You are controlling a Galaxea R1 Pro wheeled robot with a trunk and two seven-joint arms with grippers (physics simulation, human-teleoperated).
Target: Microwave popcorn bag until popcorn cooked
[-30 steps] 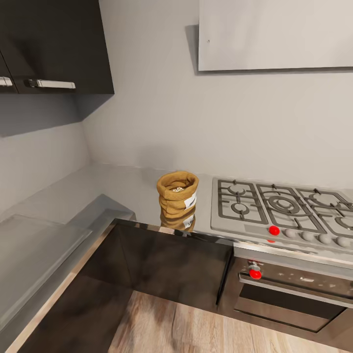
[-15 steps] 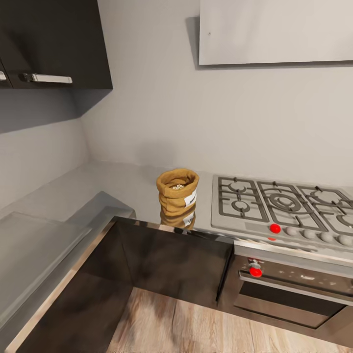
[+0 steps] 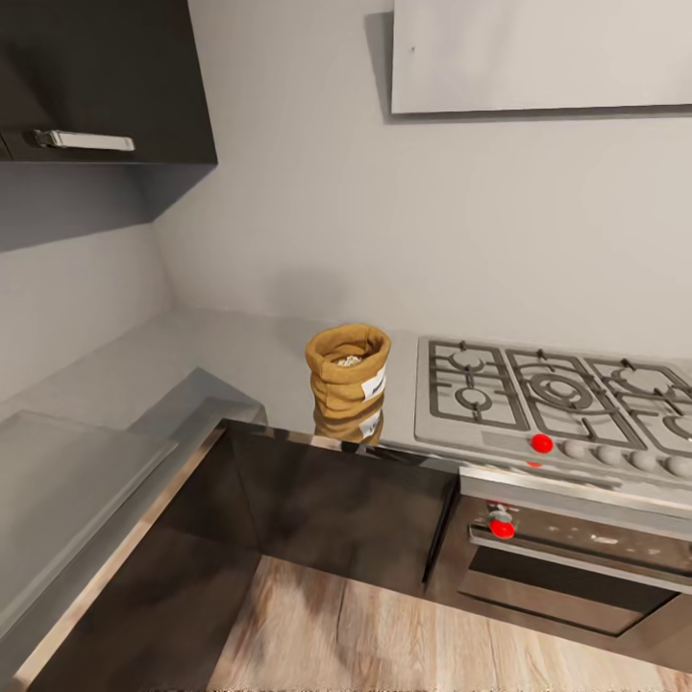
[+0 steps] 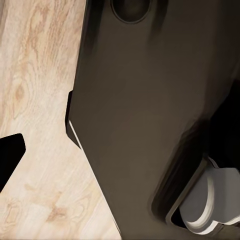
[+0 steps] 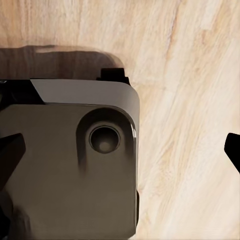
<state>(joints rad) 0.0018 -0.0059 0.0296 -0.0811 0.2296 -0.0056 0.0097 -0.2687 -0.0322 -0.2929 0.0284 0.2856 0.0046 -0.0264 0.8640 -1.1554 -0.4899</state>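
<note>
The popcorn bag [image 3: 348, 389], a tan burlap sack with a rolled rim and a white label, stands upright on the grey glossy countertop [image 3: 231, 370], close to its front edge and just left of the hob. Pale popcorn [image 3: 348, 361] kernels show in its mouth. The microwave is out of view. In the left wrist view my left gripper [image 4: 120, 155] hangs low over the wood floor and my own dark base, with one dark fingertip [image 4: 10, 155] at the picture's edge. My right gripper [image 5: 120, 150] hangs over the same base, its fingertips [image 5: 10, 150] far apart.
A steel gas hob [image 3: 548, 404] with a red knob sits right of the bag, over a built-in oven [image 3: 577, 567]. Dark wall cabinets [image 3: 96, 77] hang at upper left and a pale hood [image 3: 538, 53] above the hob. The worktop turns a corner along the left; wood floor [image 3: 384, 634] lies below.
The whole head picture has drifted a little, so the camera moved. The bag stands where it was on the countertop.
</note>
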